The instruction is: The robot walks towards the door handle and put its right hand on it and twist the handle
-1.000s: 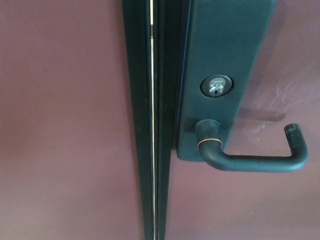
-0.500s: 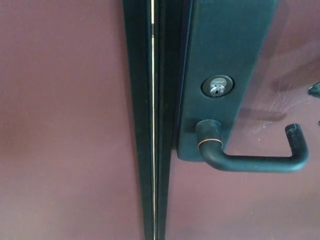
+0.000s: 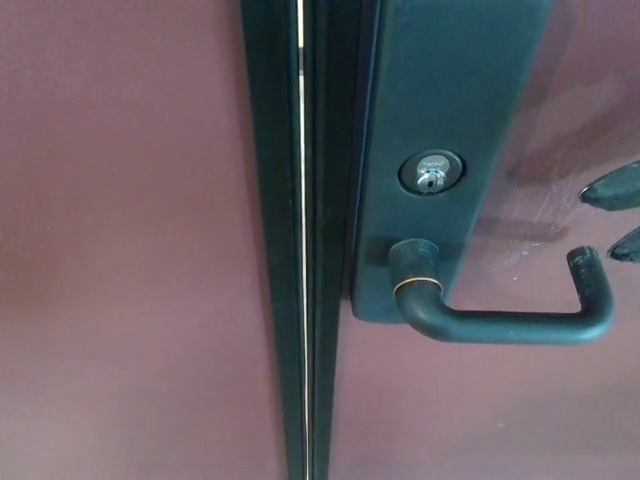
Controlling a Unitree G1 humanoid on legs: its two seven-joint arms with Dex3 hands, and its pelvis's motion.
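Note:
A black lever door handle point(image 3: 510, 322) juts from a dark plate point(image 3: 450, 100) on the maroon door, its bar running right and its tip bent upward. A silver keyhole point(image 3: 431, 176) sits above the handle's base. At the right edge two black fingertips point(image 3: 615, 190) of my right hand point(image 3: 620, 215) show, apart from each other, just above and right of the handle's upturned tip, not touching it. The remainder of that hand lies beyond the picture's edge. My left hand does not show.
A dark vertical door frame point(image 3: 300, 240) with a thin bright gap runs down the middle. A maroon panel point(image 3: 120, 240) fills the left side.
My right hand's fingertips have come further in from the right edge, toward the handle's tip. The handle has not turned.

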